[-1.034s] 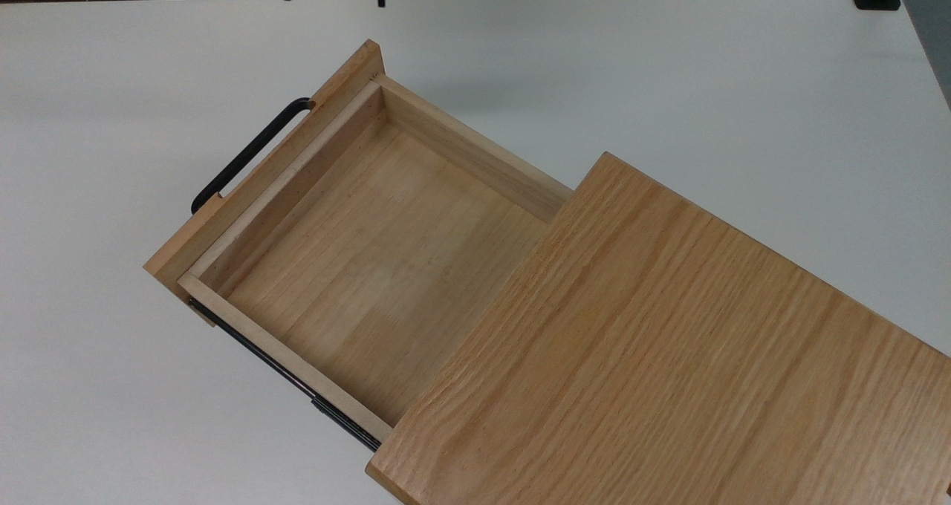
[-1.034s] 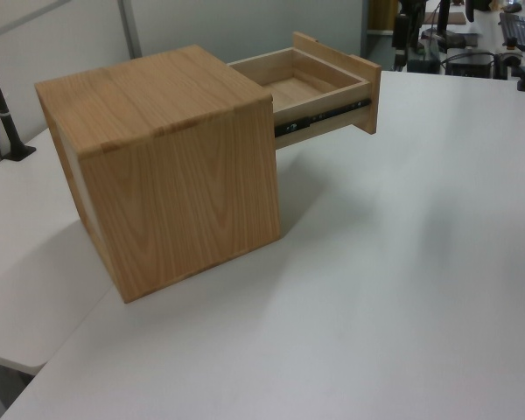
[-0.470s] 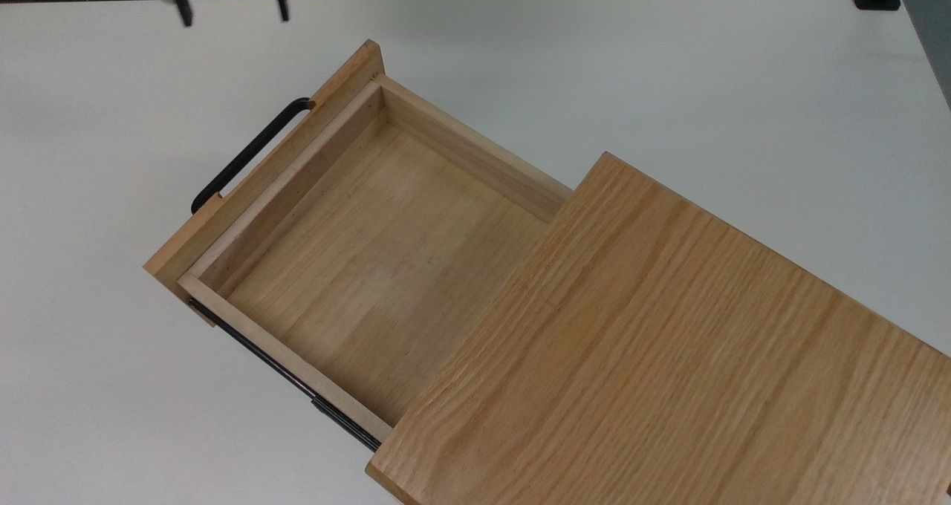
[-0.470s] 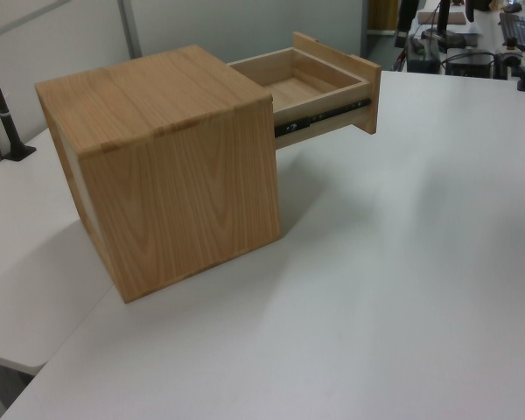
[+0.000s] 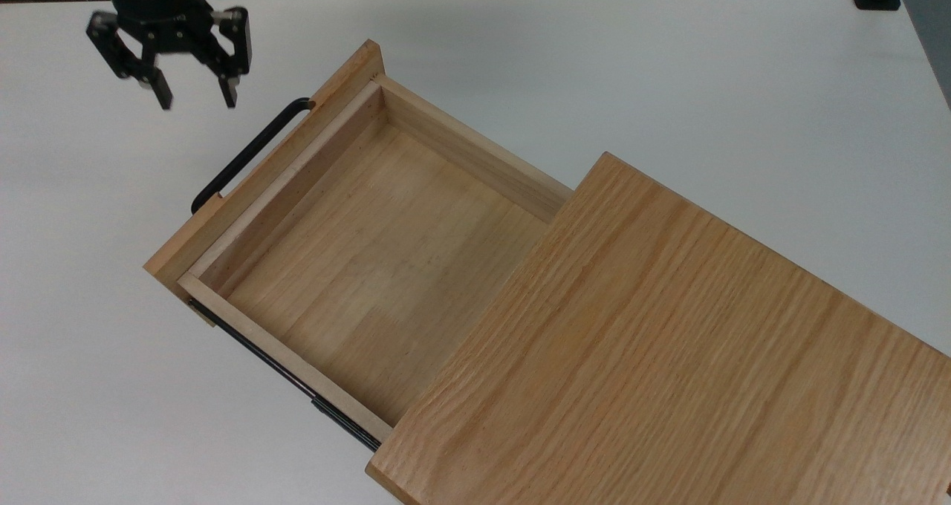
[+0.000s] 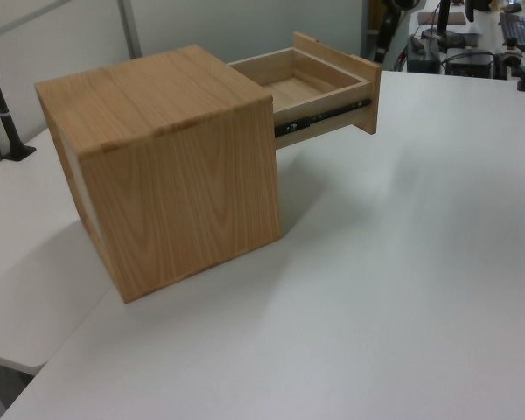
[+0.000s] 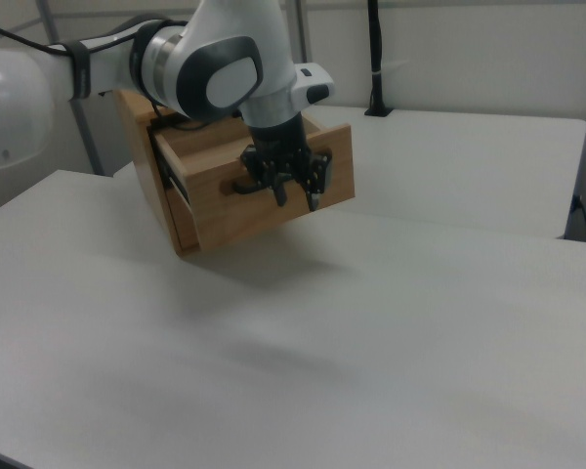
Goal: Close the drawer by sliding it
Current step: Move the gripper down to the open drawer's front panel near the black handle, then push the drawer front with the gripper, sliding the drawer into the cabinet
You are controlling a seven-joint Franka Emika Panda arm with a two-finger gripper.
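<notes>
Overhead, in the top view, the drawer (image 5: 371,260) stood pulled well out of the case (image 5: 669,356) toward the top view's left, empty. Judged rigid and light, riding on black rails; best pushed flat on the front panel (image 5: 260,171) near the handle (image 5: 249,154). The gripper (image 5: 195,96) hung beyond the handle, fingers spread moderately, holding and touching nothing.

Left view: drawer (image 6: 319,87) extended at far end.

Right view: gripper (image 7: 298,193) hung before the front panel, empty.

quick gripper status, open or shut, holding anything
Gripper: open, holding nothing, hanging clear of the drawer near its black handle.
</notes>
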